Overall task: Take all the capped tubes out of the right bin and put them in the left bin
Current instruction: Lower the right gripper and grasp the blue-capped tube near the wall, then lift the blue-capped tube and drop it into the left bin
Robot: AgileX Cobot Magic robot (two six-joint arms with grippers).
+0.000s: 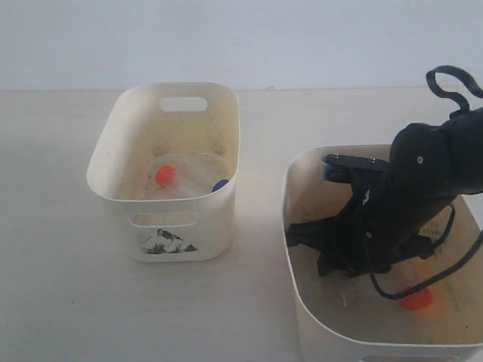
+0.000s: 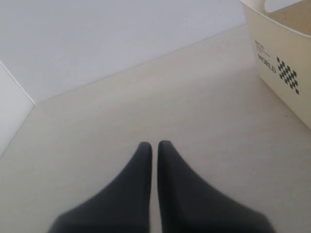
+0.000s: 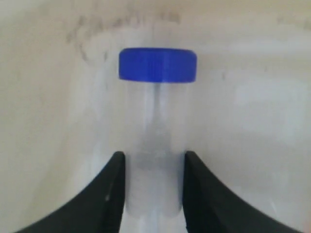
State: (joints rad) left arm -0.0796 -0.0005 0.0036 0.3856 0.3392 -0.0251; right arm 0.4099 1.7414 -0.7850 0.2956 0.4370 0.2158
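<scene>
Two bins on the tabletop (image 1: 60, 226), tubes in both.
The left hand (image 2: 154, 145) is shut tight, holding nothing. The left bin (image 1: 215, 219) has an orange-capped tube (image 1: 165, 175) and a blue-capped tube (image 1: 219, 185). In the right bin (image 1: 302, 204), the right hand (image 3: 154, 160) grips a second blue-capped tube (image 3: 155, 121); a second orange-capped tube (image 1: 416, 299) lies nearer.

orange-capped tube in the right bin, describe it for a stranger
Find the wider cream bin with the arm in it. On its floor beside the arm lies the tube. Its cap is orange; the right gripper's fingers flank a blue-capped tube.
</scene>
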